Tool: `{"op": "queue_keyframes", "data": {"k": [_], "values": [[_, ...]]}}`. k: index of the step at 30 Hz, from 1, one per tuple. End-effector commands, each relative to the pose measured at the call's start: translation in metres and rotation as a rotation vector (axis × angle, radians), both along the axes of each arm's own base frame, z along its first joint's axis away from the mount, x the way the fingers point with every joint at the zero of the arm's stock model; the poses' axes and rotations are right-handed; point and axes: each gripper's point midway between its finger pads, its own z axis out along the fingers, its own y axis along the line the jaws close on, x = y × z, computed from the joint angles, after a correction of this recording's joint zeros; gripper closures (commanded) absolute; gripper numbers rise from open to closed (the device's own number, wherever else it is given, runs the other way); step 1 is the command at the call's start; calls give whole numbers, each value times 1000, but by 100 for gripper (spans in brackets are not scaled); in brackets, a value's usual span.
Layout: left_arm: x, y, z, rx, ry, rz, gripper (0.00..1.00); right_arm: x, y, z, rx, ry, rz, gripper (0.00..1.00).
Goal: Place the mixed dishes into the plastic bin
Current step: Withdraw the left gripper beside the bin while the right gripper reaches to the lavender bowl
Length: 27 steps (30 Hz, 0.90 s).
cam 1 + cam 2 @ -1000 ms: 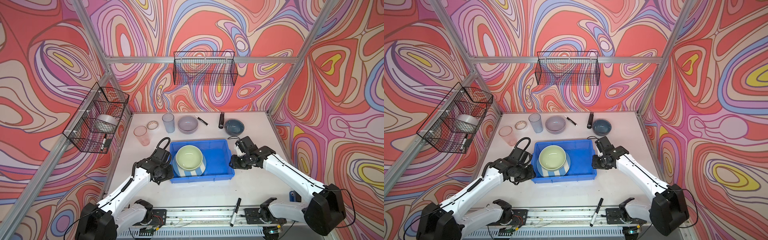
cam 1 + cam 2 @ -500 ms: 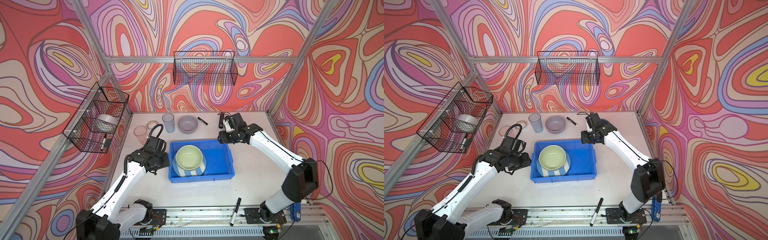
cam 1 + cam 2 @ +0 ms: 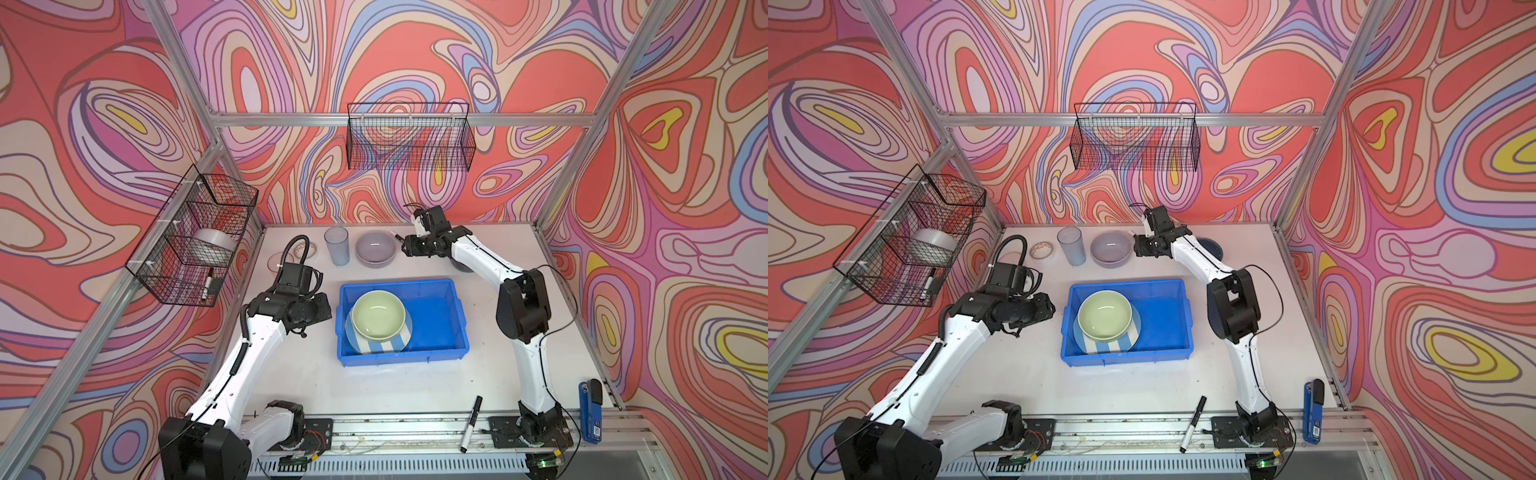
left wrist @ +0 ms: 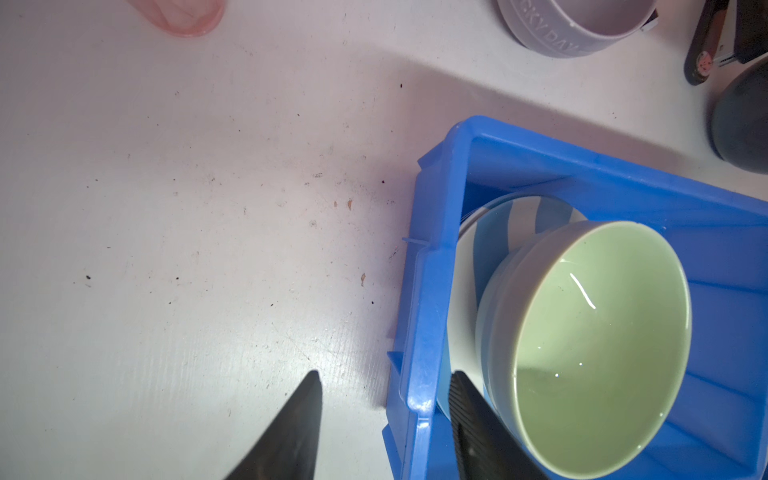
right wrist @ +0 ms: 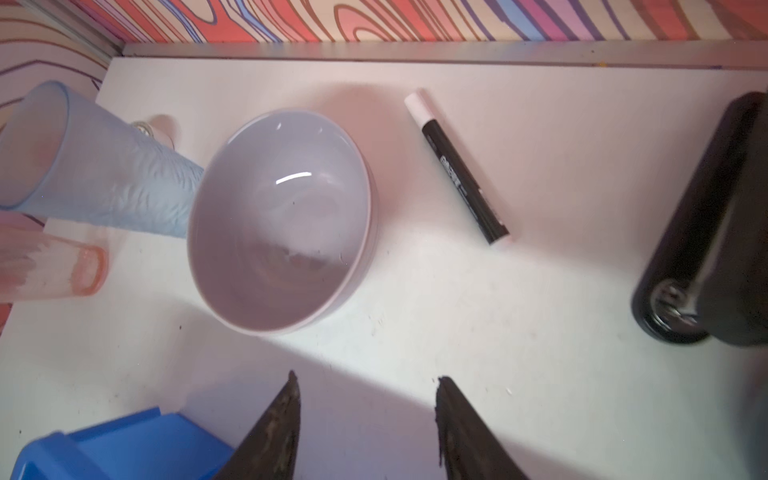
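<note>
Hazard: bluish tumbler (image 5: 108, 183) just beside lavender bowl (image 5: 278, 220), ahead of right fingers (image 5: 282, 428) (apart, empty); wide approach could topple it. Left fingers (image 4: 291, 432) apart, empty.

Both top views are bright, evenly lit from overhead and sharp; the plastic bin (image 3: 403, 355) throws only a faint shadow on the table (image 3: 374, 395) toward 12 o'clock. The wrist views are softer (edges stretched): a glare streak lies in the lavender bowl (image 5: 282, 220), and the pink tumbler (image 4: 183, 16) is blurred.
</note>
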Motion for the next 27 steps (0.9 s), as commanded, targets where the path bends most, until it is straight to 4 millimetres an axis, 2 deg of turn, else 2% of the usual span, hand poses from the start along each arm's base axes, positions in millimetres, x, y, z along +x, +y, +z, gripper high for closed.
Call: {"op": "queue_keyframes", "data": {"k": [1,7,20,23,27], "values": [[4,2,9,-3,-48,-6,46,15,12,-12,32,0,21,47],[3,7,11,-21,-68,14,46,29,25,-35,74,0,34,49],[5,7,11,-47,-68,19,45,39,38,-80,76,73,32,52],[5,7,12,-50,-70,20,45,41,38,-90,68,93,26,57],[5,7,11,-58,-67,23,45,40,36,-95,56,112,16,67]]}}
